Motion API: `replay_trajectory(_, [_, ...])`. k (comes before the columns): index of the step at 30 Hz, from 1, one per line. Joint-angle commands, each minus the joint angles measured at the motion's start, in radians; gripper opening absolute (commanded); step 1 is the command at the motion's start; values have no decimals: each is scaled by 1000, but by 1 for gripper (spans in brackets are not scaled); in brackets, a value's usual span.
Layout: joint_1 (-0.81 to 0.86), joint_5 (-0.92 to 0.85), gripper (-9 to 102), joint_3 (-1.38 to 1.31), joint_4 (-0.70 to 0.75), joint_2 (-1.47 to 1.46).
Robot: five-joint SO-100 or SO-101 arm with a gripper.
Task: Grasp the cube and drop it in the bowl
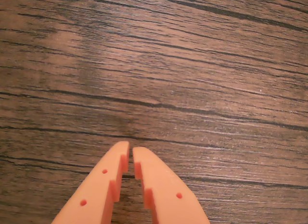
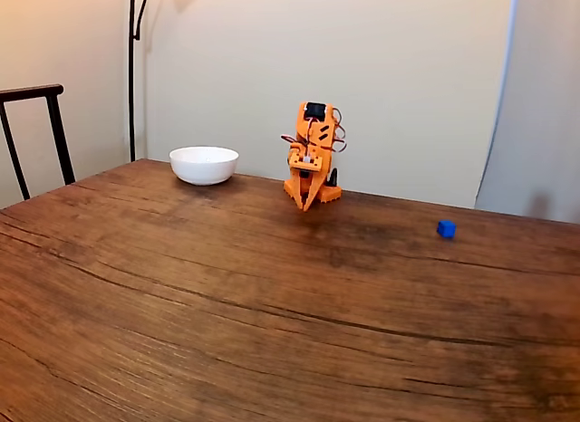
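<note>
Claw: in the wrist view the claw (image 1: 131,148) enters from the bottom edge, two orange fingers with their tips almost together and only a thin slit between them; nothing is held. In the fixed view the claw (image 2: 306,205) points down at the desk, tips close above the wood.
Arm: the orange arm (image 2: 313,155) is folded compactly at the far side of the desk, near the wall, in the fixed view.
Cube: the cube (image 2: 446,228) is small, bright blue and plain-faced. It sits flat on the desk to the right of the arm in the fixed view, well apart from the claw. It has no long axis, and its facing is too small to tell.
Bowl: the bowl (image 2: 204,165) is white, round, smooth and shallow, narrowing toward its base. It stands upright with its opening up, to the left of the arm in the fixed view, near the far edge.
Desk: the desk (image 2: 227,295) is dark brown wood with a strong grain running across both views.
Chair: a dark chair back (image 2: 36,123) stands at the left edge of the fixed view.
</note>
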Motion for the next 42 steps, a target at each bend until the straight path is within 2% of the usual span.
replay_trajectory(1, [-9, 3, -1, -2, 60, -15])
replay_trajectory(12, [-6, -5, -1, -2, 48, -11])
replay_trajectory(19, [-60, 3, -1, -2, 57, -9])
replay_trajectory(32, [-495, -143, -1, -377, 58, -17])
replay_trajectory(42, [-703, -221, 0, -488, 43, -21])
